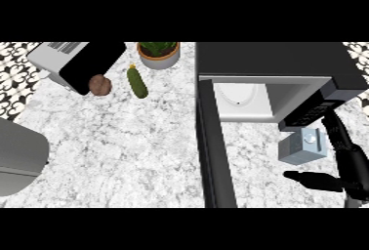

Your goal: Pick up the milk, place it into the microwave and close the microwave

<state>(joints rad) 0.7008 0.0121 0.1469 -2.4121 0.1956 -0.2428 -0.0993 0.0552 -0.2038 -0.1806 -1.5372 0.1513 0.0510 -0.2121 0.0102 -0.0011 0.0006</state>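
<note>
In the head view there is one microwave (277, 68) at the far right part of the worktop (122, 146). Its one door (215, 151) stands open and reaches toward the near edge. The cavity behind it shows a pale plate inside and no carton.

One milk carton (304, 146) stands on the worktop in front of the microwave, just right of the open door and near the right edge.

The right hand (346, 156) is beside the milk, on its right. Its fingers are straight and spread: one points up past the carton toward the microwave's control panel, and the thumb (314, 179) points left below the carton. They hold nothing, though whether a finger touches the carton is unclear.

One grey rounded object shows at the left edge; the left hand is out of view.

Near the far left corner are one toaster oven (75, 61), one potato (100, 85), one cucumber (137, 82) and one potted plant (158, 52).
</note>
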